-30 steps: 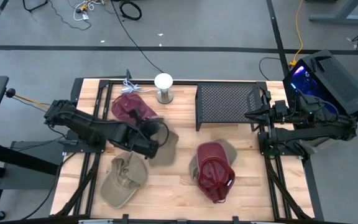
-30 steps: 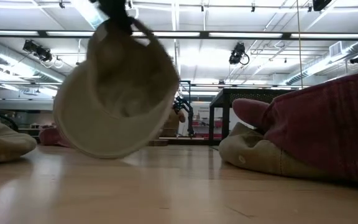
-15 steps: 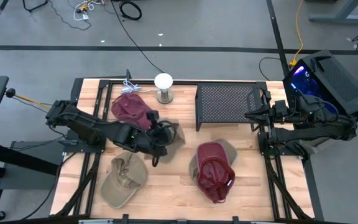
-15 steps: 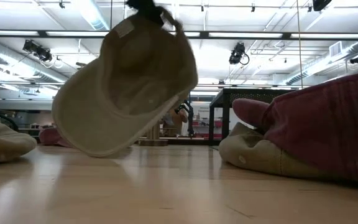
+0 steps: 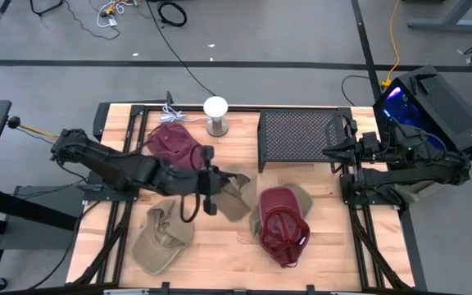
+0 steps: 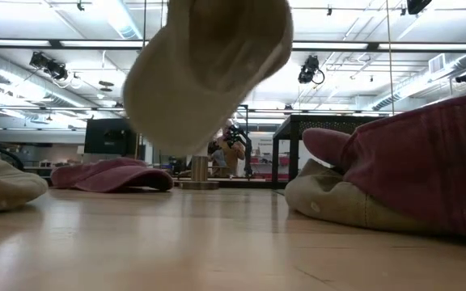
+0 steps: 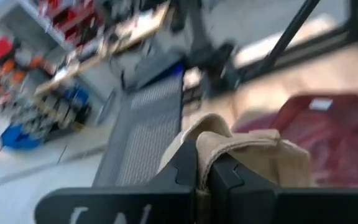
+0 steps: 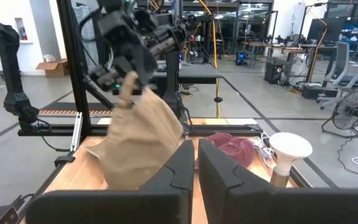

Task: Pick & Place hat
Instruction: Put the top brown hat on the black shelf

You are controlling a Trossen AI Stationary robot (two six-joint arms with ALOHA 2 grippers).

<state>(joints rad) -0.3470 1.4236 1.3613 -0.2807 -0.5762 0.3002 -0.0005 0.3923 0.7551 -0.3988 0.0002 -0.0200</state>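
Observation:
A tan hat (image 5: 234, 195) hangs in the air over the middle of the table, with my left gripper (image 5: 210, 187) shut on it. The low view shows this hat (image 6: 209, 73) well clear of the wood. A maroon hat (image 5: 173, 143) lies at the far left and another tan hat (image 5: 158, 238) at the near left. Right of the middle, a second maroon hat (image 5: 283, 225) rests on top of a tan one. My right gripper (image 5: 331, 151) waits shut at the table's right edge, touching nothing. My left gripper pinches a bunched fold of the tan hat's cloth (image 7: 205, 144) between its two fingers; which part of the hat it is I cannot tell. The fingers come from the table's left, slanting slightly down. The hat (image 8: 140, 134) hangs below them, lifted clear of the table.
A black mesh rack (image 5: 297, 135) stands at the far middle-right. A white round lamp-like stand (image 5: 215, 115) with a cable sits at the far edge. Bare wood shows along the near edge between the hats.
My left gripper has risen and gone toward the table's right, tipping up from pointing down to nearly level and rolling. It stays shut on the tan hat, which has been lifted higher and has swung and turned about beneath it.

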